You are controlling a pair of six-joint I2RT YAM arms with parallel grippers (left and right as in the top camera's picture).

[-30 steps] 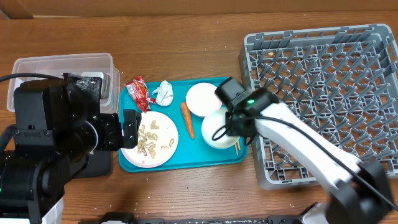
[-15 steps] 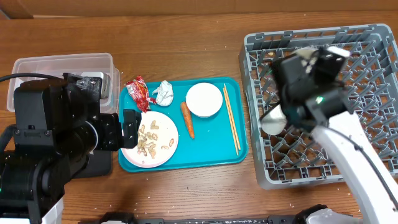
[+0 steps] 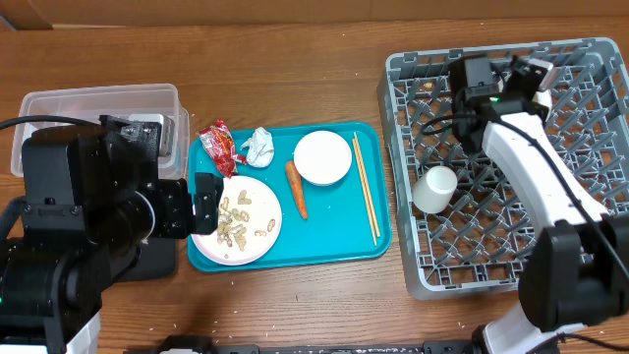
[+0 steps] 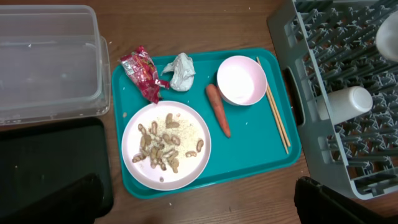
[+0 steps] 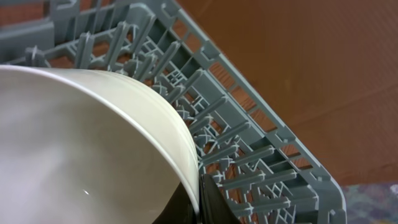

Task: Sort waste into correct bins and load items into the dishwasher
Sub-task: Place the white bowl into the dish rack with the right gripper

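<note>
Right gripper (image 5: 198,202) pinches white bowl (image 5: 81,137) by rim over grey rack (image 5: 249,143), likely to stand it between pegs; left gripper (image 4: 199,208) spread

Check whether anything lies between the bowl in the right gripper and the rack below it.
Nothing visible does. The right gripper holds the bowl over the dish rack near its far edge, with only bare pegs showing around it; the spot directly beneath is hidden. The small cup lies at the rack's left side, well apart.
</note>
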